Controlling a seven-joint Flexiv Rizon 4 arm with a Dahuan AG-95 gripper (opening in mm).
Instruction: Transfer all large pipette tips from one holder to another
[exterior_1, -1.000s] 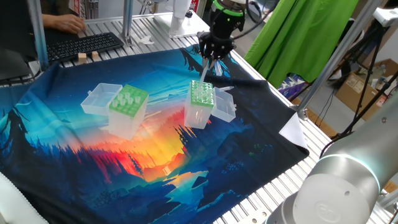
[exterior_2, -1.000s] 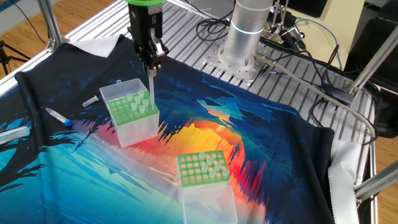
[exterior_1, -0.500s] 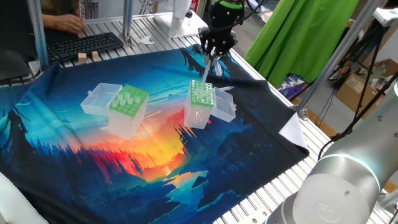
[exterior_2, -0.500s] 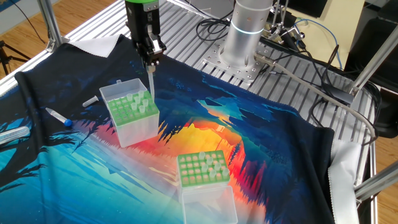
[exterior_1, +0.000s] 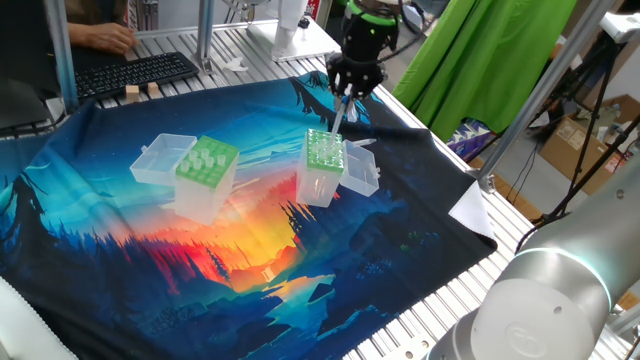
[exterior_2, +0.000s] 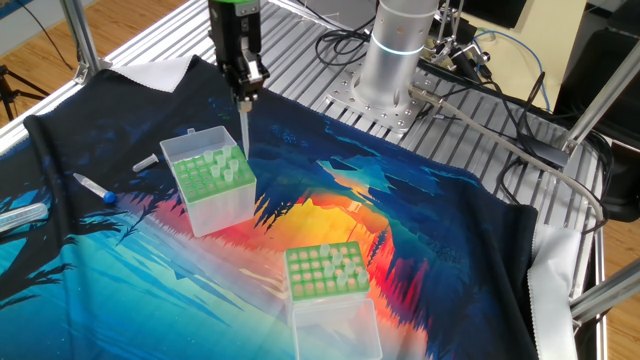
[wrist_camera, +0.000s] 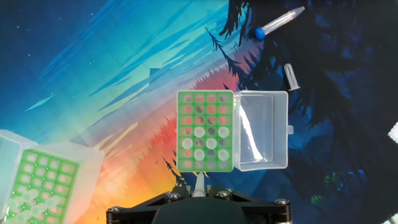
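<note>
One large pipette tip (exterior_2: 244, 128) hangs upright in the closed gripper (exterior_2: 243, 90), just above the narrower holder (exterior_2: 212, 176); its point seems clear of the plate. Well away from it stands the wide-holed holder (exterior_2: 324, 270).

Two green-topped tip boxes (exterior_2: 212, 182) (exterior_2: 325, 272), one tip held by one pincer (exterior_2: 244, 97), one blue-capped tube (exterior_2: 92, 187), one small loose tube (exterior_2: 146, 162)

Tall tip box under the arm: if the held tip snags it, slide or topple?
Probably light: the tip box is clear, thin-walled plastic. It stands taller than it is wide on the cloth, so a sideways snag could well topple it. Its open lid, hinged on one side, may brace it that way only.
</note>
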